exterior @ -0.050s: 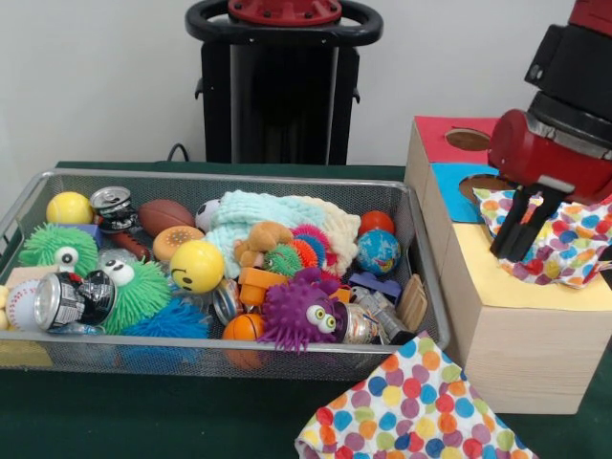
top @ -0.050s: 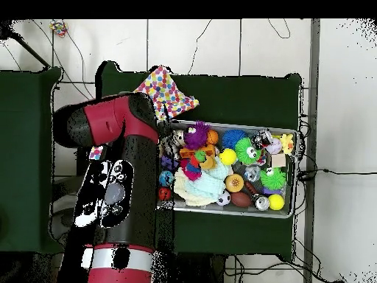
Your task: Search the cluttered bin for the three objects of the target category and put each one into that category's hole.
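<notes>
My gripper hangs over the wooden box to the right of the bin, its two black fingers drawn together at the tips. They are in front of a polka-dot cloth that lies bunched across the box top, partly over the blue panel. The red panel behind it has an open hole. A second polka-dot cloth lies on the green table in front of the bin. In the overhead view the arm hides the gripper and the box.
The wire bin is packed with toys: a yellow smiley ball, a purple fuzzy creature, a green fuzzy creature, a pale knitted cloth, a crushed can, and a globe ball.
</notes>
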### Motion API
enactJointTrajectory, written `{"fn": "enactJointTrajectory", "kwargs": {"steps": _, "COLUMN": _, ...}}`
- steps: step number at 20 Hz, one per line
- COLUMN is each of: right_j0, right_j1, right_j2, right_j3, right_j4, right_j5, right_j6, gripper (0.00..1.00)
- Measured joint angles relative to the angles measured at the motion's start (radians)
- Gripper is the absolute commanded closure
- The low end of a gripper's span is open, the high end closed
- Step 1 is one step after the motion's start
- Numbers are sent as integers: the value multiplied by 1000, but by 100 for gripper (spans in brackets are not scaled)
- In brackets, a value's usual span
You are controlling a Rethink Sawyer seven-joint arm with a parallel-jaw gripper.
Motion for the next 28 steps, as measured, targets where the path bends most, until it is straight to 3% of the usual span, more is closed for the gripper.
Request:
{"fn": "enactJointTrajectory", "kwargs": {"steps": 12, "right_j0": 1, "right_j1": 27, "right_j2": -1, "right_j3": -14, "right_j4": -125, "right_j5": -44, "right_j6": 0, "gripper": 100}}
{"fn": "enactJointTrajectory", "kwargs": {"steps": 19, "right_j0": 92, "right_j1": 29, "right_j2": -101, "right_j3": -10, "right_j4": -271, "right_j5": -196, "right_j6": 0, "gripper": 100}}
{"fn": "enactJointTrajectory", "kwargs": {"steps": 28, "right_j0": 135, "right_j1": 5, "right_j2": -122, "right_j3": -9, "right_j4": -277, "right_j5": -243, "right_j6": 0, "gripper": 100}}
